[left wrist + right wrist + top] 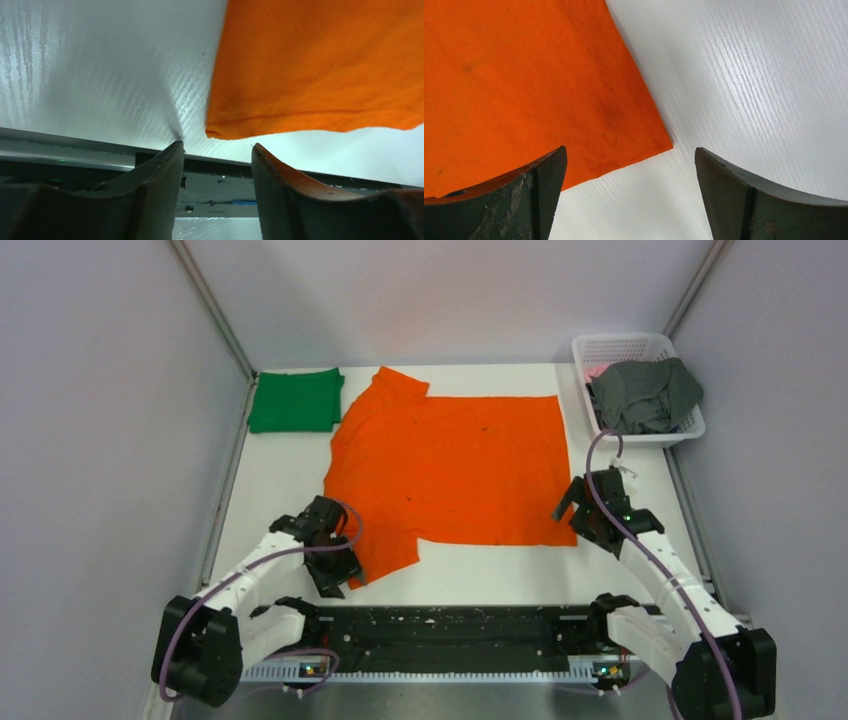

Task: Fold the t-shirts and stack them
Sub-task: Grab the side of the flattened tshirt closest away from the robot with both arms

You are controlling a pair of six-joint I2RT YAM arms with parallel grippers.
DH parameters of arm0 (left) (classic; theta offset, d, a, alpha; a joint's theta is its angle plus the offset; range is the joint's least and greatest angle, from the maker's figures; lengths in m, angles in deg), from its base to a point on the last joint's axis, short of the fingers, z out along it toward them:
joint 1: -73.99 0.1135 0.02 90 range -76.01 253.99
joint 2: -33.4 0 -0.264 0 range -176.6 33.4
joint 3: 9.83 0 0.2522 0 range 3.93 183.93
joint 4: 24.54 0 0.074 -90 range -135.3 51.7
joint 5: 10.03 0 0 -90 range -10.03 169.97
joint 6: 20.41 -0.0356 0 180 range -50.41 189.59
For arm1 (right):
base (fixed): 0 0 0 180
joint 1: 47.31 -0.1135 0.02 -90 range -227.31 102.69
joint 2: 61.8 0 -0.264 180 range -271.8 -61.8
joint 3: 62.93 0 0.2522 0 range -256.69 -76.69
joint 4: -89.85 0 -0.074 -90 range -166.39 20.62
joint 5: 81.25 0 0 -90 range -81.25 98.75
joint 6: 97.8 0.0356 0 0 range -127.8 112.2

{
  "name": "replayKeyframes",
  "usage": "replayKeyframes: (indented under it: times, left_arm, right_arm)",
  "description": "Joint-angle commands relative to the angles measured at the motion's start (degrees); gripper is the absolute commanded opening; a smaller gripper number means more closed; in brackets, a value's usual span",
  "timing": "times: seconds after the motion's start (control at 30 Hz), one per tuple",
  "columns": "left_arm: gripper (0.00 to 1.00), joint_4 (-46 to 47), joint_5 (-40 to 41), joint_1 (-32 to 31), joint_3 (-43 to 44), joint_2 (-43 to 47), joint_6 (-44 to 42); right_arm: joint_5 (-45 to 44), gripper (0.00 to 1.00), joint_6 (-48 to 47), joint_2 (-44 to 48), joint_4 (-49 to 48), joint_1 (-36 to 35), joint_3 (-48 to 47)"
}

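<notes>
The left fingers [155, 185] are seen apart with nothing between them, and a sleeve hem of the orange t-shirt [320, 65] lies just beyond their tips, not inside the gap; were they closed from here, bare worktop [100, 75] would likely be pinched, or only a thin lip of cloth that could slip out on lifting. The right fingers [534, 185] are spread wide, one tip over the cloth and the other over bare surface, with the hem corner between them; if a grip were secured on that side alone, the shirt would probably be dragged askew and the fold laid crooked; a wrinkle could also be pushed in if the tips were lowered onto the cloth.

The orange t-shirt is spread flat in the middle of the top view, one sleeve towards the upper left and the other towards the lower left, with a few small dark specks on it; the green t-shirt [295, 400] is folded in the upper left; the dark grey t-shirt [645, 395] is bundled in the white basket [625, 340] in the upper right.
</notes>
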State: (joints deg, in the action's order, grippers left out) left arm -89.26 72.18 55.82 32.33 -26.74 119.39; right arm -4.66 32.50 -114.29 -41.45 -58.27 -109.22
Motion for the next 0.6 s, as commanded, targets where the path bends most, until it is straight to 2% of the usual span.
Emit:
replayKeyframes:
  times: [0.0,0.23,0.3,0.33,0.37,0.4,0.43,0.57]
  left_arm:
    - [0.53,7.22,3.36,-0.30,-0.85,-1.01,4.16]
    - [0.44,11.28,7.00,-0.30,0.72,-4.63,4.38]
    - [0.41,12.81,7.11,-0.30,1.64,-5.95,3.45]
    - [0.37,13.51,7.04,-0.31,2.31,-6.96,3.04]
    - [0.27,13.87,6.93,-0.26,3.00,-7.97,2.79]
    - [0.07,14.24,6.41,-0.35,3.61,-9.05,2.51]
    - [0.00,14.83,5.58,-0.37,3.84,-9.91,2.05]
    - [0.00,15.89,3.46,-0.37,3.71,-10.16,0.96]
  right_arm:
    - [1.04,0.93,2.97,-0.19,-3.48,0.22,2.42]
    - [4.28,0.82,4.01,-1.46,-5.06,0.21,6.33]
    - [4.76,0.75,4.98,-1.83,-6.91,0.22,7.96]
    - [5.33,0.73,5.43,-2.07,-7.89,0.18,8.65]
    - [6.02,0.67,5.69,-2.53,-8.62,0.21,9.17]
    - [6.66,0.63,5.70,-2.83,-9.24,0.21,9.71]
    - [6.82,0.59,5.74,-3.20,-9.49,0.24,10.04]
    - [5.26,0.46,5.44,-4.56,-9.81,0.26,10.80]
